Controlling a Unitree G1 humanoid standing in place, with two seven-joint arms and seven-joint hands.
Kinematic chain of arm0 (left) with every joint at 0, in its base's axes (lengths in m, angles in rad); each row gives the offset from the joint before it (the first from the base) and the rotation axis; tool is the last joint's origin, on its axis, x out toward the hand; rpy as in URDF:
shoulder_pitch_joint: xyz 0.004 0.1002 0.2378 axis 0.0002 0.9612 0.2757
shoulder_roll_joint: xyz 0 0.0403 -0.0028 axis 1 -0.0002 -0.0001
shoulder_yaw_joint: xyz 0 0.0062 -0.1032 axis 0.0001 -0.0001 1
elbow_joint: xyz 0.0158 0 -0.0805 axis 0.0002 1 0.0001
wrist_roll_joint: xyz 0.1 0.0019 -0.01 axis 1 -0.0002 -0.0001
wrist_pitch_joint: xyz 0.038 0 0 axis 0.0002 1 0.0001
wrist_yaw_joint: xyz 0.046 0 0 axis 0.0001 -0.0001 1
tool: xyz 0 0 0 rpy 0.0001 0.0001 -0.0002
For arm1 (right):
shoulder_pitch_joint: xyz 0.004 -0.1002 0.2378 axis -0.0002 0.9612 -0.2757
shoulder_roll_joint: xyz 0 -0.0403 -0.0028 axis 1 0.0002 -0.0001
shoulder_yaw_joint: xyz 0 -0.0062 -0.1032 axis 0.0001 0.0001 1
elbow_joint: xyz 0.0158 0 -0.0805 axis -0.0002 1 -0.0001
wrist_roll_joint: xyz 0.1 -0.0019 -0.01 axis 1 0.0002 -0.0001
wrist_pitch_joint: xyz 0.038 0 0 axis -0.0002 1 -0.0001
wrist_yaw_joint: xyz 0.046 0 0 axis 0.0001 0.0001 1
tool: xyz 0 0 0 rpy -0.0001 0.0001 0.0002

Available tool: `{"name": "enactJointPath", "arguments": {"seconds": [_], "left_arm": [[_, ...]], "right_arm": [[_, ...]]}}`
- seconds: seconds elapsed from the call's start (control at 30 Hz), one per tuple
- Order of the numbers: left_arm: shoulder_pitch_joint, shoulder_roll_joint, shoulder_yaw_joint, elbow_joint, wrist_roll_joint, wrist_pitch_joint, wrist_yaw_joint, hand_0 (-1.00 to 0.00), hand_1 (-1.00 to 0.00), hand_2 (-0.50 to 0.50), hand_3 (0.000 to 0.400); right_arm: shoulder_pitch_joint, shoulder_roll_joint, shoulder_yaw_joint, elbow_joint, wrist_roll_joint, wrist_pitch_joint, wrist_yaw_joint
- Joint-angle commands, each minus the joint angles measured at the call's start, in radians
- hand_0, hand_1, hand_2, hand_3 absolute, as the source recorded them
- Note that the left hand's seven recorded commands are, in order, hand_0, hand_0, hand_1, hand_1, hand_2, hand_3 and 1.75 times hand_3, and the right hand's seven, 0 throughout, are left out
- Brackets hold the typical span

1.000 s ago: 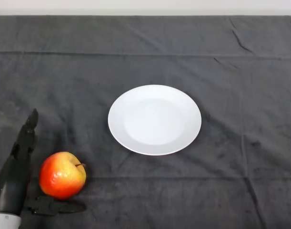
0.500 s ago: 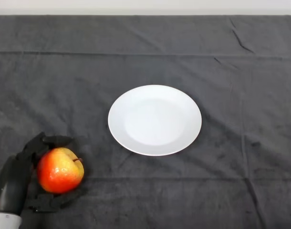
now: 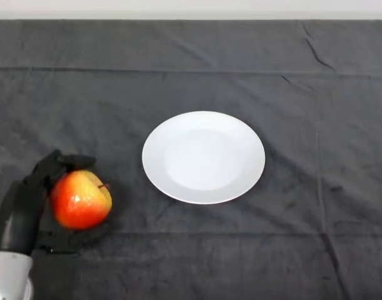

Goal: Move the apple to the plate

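A red and yellow apple (image 3: 81, 199) is at the lower left of the head view, held in my black left hand (image 3: 22, 209). The fingers (image 3: 62, 162) curl over its far side and the thumb is under its near side. The apple looks lifted slightly off the dark cloth. A white round plate (image 3: 203, 157) lies empty at the middle of the table, to the right of and beyond the apple, about a hand's width away.
The dark cloth (image 3: 303, 94) covers the whole table, with creases along the far side and at the right. A pale wall strip runs along the top edge.
The fingers went from straight beside the apple to curled round it. The hand and apple have since moved a little away from me and upward.
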Motion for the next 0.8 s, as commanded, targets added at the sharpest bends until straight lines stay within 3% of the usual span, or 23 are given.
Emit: {"name": "enactJointPath", "arguments": {"seconds": [0.03,0.8], "left_arm": [[-0.045,0.02,-0.027,-0.065,0.02,0.013,0.012,-1.0,-1.0,0.0,0.4],[-0.226,-0.051,-0.145,0.04,0.041,0.045,0.053,-1.0,-1.0,0.0,0.4]], "right_arm": [[0.01,0.011,-0.0118,-0.016,0.0103,0.004,-0.0177],[0.01,0.011,-0.0113,-0.017,0.0112,0.004,-0.0182]]}}
